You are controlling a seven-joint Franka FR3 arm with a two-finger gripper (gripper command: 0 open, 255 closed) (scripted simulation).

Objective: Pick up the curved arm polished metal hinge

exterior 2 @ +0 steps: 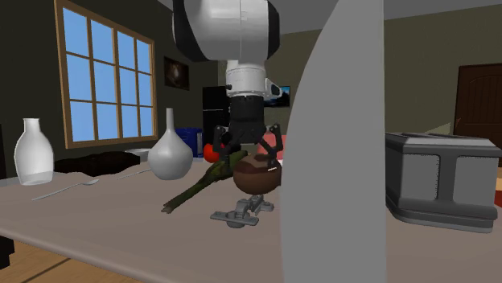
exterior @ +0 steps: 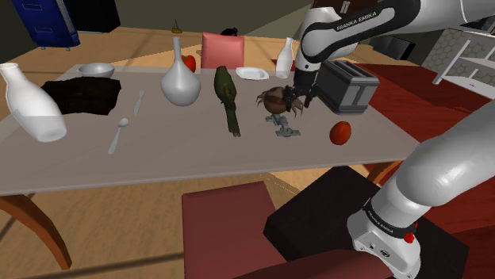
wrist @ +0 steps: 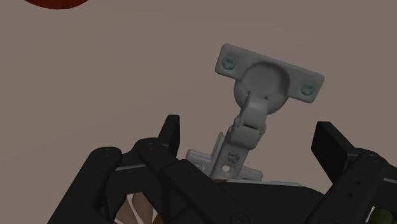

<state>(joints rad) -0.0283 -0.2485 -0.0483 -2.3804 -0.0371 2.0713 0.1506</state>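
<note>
well, from the shoulder view the metal hinge (exterior: 284, 127) lies flat on the grey table (exterior: 159, 158), right of the tabletop's middle. the black gripper (exterior: 300, 95) hangs just above it, at about one o'clock from it. a brown lump (exterior: 275, 98) with ragged edges sits at the hinge's twelve o'clock, close against the hand; whether they touch, i cannot tell. a red fruit (exterior: 340, 132) rests at the hinge's three o'clock, a toaster (exterior: 349, 85) at two o'clock, and a green bird figure (exterior: 228, 101) at ten o'clock.

next, in the second exterior view the gripper (exterior 2: 247, 153) points straight down, its fingers (exterior 2: 223, 147) spread apart over the brown lump (exterior 2: 257, 178). the hinge (exterior 2: 240, 214) lies on the table at the lump's seven o'clock, just beside it. a white vase (exterior 2: 170, 153) stands at the hinge's ten o'clock, well apart, and the toaster (exterior 2: 442, 181) at its three o'clock.

lastly, in the wrist view the gripper (wrist: 250, 132) is wide open, both fingers (wrist: 170, 132) clasping nothing. the hinge (wrist: 254, 108) lies on the table in the gap between them, touching neither. its round cup and screwed plate lie farther from the hand, and its arm runs back toward the gripper.
</note>
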